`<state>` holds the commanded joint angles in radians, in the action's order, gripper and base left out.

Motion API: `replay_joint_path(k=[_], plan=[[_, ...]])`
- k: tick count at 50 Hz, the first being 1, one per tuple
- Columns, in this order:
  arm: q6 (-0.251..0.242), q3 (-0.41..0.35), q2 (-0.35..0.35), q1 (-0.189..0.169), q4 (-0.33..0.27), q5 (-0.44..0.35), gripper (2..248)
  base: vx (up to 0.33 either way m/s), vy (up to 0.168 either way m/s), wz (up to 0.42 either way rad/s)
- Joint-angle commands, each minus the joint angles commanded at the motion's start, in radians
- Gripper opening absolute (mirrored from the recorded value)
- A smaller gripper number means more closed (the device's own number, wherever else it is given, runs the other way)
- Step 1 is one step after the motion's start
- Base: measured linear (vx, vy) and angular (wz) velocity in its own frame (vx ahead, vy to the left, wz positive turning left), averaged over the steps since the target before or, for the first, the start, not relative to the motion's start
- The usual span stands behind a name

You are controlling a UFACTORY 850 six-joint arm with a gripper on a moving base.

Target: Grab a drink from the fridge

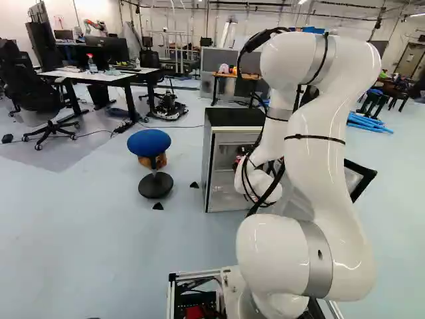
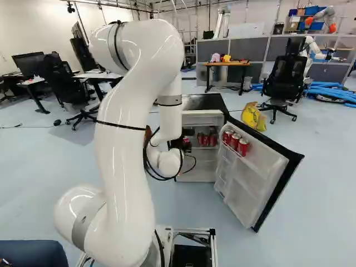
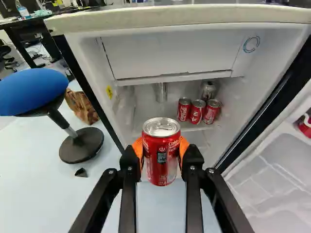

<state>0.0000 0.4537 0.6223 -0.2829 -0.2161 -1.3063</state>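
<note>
White arm (image 2: 122, 139) nearest, left half of right base view, reaching ahead to fridge front. Gripper (image 3: 161, 148) at its end pinches one can, orange pads (image 3: 183, 148) on both sides of the body. Red drink can (image 3: 162, 160) = target, between the fingertips, lid showing, looks upright: long axis runs up-down, across the way the gripper points. Key relation: can sits on the near side of the fridge opening, front of gripper faces in. So retreat should go straight back toward the base, away from the fridge, axis kept vertical. Grab looks done, carry-out probably next.

Next out, fridge door (image 2: 258, 167), swung open, right of centre in right base view; three door cans (image 2: 235, 142) on its upper rack. A sideways swing that way could knock the door, so back off first. Stool (image 1: 149, 143), left of centre in left base view, stands on the fridge's other side, also avoid.

Fridge (image 1: 236, 117) near centre of left base view. Deeper inside, past the held can: three red cans (image 3: 197, 111) grouped, silver-topped can (image 3: 208, 90) behind them, none touched by the gripper. Farthest, white desk (image 1: 99, 76), upper left of left base view, no part in this
</note>
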Motion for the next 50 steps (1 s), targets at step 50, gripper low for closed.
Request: replay_joint_path(k=[50], plan=[[0.000,-0.071,-0.178,0.000,0.000,0.026,93,0.000,0.000,0.000]])
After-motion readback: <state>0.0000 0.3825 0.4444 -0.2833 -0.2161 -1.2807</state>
